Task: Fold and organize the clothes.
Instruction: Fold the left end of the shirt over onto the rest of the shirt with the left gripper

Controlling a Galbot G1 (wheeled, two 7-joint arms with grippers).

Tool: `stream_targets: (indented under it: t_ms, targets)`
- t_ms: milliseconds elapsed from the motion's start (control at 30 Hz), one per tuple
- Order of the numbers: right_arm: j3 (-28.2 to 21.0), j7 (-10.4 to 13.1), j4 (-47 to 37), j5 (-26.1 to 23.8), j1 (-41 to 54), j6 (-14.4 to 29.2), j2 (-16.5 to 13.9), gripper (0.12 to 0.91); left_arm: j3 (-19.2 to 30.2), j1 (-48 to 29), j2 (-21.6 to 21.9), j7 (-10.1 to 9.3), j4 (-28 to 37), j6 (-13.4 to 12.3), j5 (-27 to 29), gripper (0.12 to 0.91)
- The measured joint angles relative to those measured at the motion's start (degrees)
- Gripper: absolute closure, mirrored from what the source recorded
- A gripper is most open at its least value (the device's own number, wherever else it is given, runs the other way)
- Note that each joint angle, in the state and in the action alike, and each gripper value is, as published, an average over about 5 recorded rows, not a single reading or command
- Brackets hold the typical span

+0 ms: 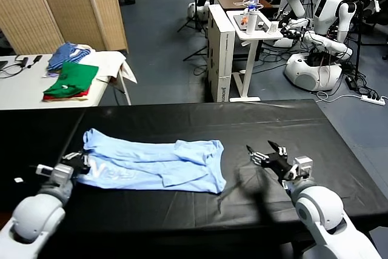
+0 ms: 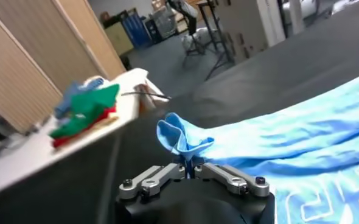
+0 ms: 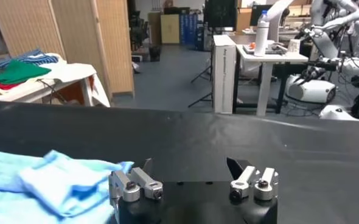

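Your T-shirt (image 1: pixel 151 165) lies lower centre on the black table (image 1: pixel 182 122), long axis left to right. Your left gripper (image 1: pixel 77 161) is clamped on its left edge. Your right gripper (image 1: pixel 267 153) stands wide apart, just right of the shirt.

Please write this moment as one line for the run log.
left gripper: shut on T-shirt edge, left side of black table | right gripper: open, beside shirt, holding nothing | shirt: flat, partly folded

The T-shirt's (image 1: pixel 154 163) white lettering (image 1: pixel 114 174) is folded partly under and too small to read.
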Motion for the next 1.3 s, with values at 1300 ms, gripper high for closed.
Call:
stream_targets:
  t_ms: [1300]
  targets:
    - [10.8, -0.5, 5.0, -3.5, -12.4, 0.6, 4.5, 0.118, 27.2, -17.8, -29.3, -9.83, -0.9, 2.2, -27.6, 0.848]
